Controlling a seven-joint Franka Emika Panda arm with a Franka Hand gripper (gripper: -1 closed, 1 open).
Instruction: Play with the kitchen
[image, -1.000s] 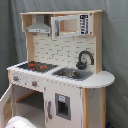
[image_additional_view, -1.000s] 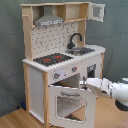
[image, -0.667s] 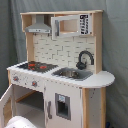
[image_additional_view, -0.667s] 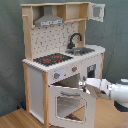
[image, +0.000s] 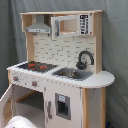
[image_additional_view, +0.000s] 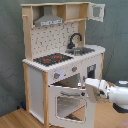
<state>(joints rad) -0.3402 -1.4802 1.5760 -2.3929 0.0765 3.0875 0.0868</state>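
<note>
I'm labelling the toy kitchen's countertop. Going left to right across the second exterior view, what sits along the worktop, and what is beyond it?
Hob → faucet → sink → and lower, right of the kitchen, the robot arm at the oven door.

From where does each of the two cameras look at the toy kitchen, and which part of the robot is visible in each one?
First exterior view: it sits off the kitchen's sink end, facing hob and faucet; only a white part of the arm shows at the bottom edge.
Second exterior view: it sits off the hob end, facing the open oven door; the arm reaches in from the second exterior view's right, gripper at the door.
Shared: kitchen, hob, faucet, hood.
</note>
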